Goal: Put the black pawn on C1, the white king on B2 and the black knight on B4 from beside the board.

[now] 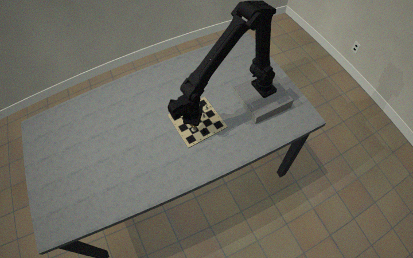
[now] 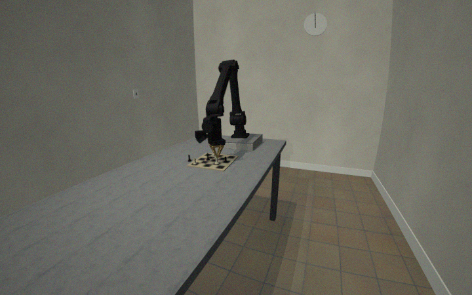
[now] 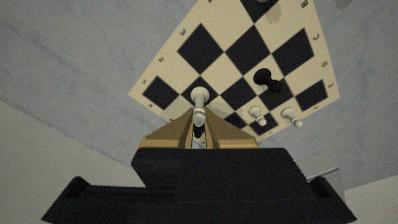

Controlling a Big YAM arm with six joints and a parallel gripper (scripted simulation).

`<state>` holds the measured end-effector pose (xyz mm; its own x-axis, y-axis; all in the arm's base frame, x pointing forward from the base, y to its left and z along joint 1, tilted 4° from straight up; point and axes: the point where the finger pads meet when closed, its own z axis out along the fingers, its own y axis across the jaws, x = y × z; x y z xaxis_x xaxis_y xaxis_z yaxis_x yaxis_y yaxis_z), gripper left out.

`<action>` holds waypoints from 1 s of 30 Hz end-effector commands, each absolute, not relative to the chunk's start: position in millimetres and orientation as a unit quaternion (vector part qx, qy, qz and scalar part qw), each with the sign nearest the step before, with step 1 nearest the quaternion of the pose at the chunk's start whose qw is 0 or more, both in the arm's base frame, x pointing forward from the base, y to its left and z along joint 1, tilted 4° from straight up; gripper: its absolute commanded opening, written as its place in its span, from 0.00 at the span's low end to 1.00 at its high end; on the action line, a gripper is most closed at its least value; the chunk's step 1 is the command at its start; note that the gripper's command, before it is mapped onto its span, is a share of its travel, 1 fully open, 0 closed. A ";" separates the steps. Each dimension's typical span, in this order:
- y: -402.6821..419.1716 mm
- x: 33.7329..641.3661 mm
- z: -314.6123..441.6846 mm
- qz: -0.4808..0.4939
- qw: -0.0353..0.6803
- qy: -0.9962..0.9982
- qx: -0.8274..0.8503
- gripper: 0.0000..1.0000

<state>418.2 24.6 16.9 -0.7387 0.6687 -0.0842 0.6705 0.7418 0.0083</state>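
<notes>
The small chessboard (image 1: 200, 122) lies on the grey table near the arm's base; it also shows in the exterior view (image 2: 212, 161) and the wrist view (image 3: 240, 65). My gripper (image 3: 199, 111) points down over the board and is shut on a white piece, which looks like the white king (image 3: 199, 97). Its base hangs just above the squares near the board's digit edge. A black piece (image 3: 267, 80) and two white pieces (image 3: 257, 115) (image 3: 290, 116) stand on the board. Two small pieces (image 2: 189, 158) (image 2: 195, 160) stand beside the board.
The arm's base stands on a grey block (image 1: 270, 107) behind the board. The table's right edge (image 2: 255, 183) runs close to the board. My arm hides part of the board in the top view.
</notes>
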 end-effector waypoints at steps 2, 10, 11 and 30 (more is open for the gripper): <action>21.6 424.0 14.0 -0.009 0.043 0.933 0.357 0.00; 21.6 424.0 14.0 -0.009 0.043 0.933 0.357 0.00; 21.6 424.0 14.0 -0.009 0.043 0.933 0.357 0.00; 21.6 424.0 14.0 -0.009 0.043 0.933 0.357 0.23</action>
<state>418.2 24.6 16.9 -0.7389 0.6686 -0.0841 0.6704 0.7419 0.0084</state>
